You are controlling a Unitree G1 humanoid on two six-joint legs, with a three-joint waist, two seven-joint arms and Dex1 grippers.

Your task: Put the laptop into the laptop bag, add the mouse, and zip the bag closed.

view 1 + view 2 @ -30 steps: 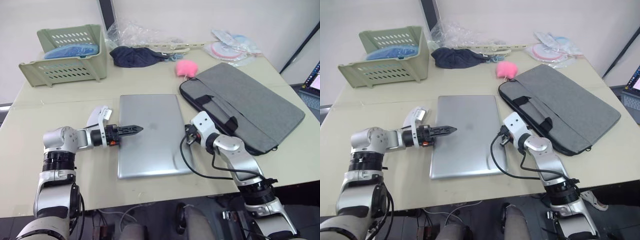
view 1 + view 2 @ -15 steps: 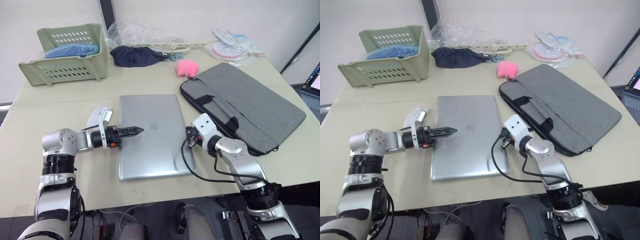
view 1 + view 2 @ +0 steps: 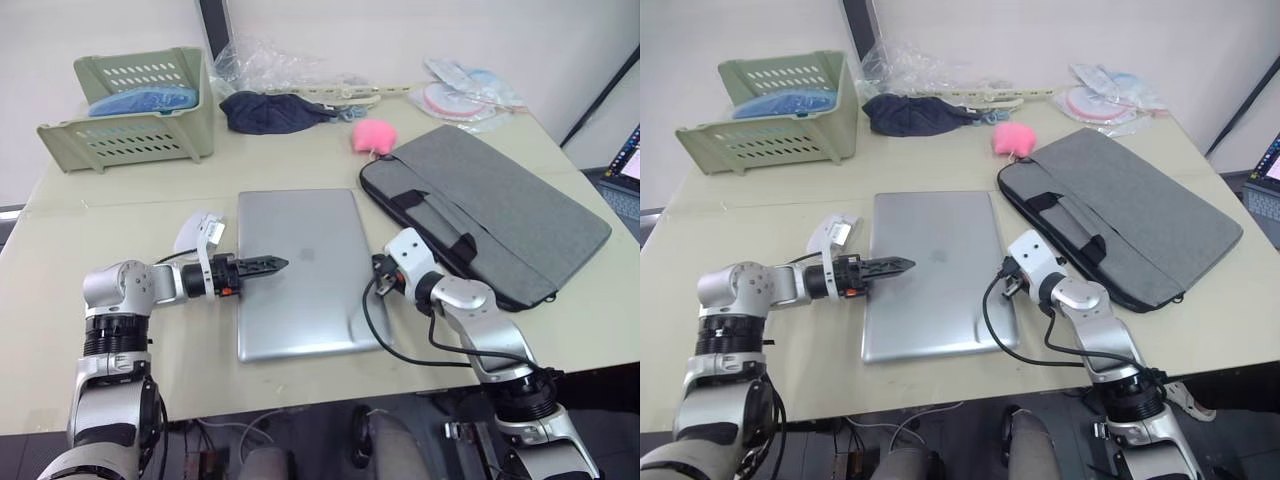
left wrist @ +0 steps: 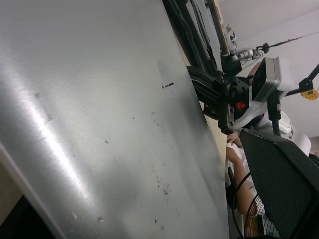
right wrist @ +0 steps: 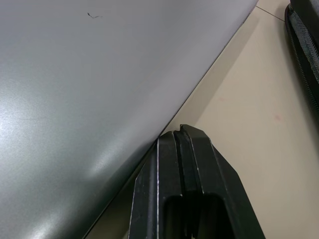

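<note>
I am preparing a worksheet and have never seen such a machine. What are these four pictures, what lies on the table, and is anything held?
It is a humanoid robot with two arms ending in two-fingered grippers. Two pictures come from cameras on its head, two from cameras on its wrists. On the table lie a silver laptop, a grey laptop bag with a pink charm, a white mouse, a green basket and a dark cloth. The left gripper lies over the laptop's left edge, fingers wide apart. The right gripper, shut, touches its right edge. Nothing is held.
</note>
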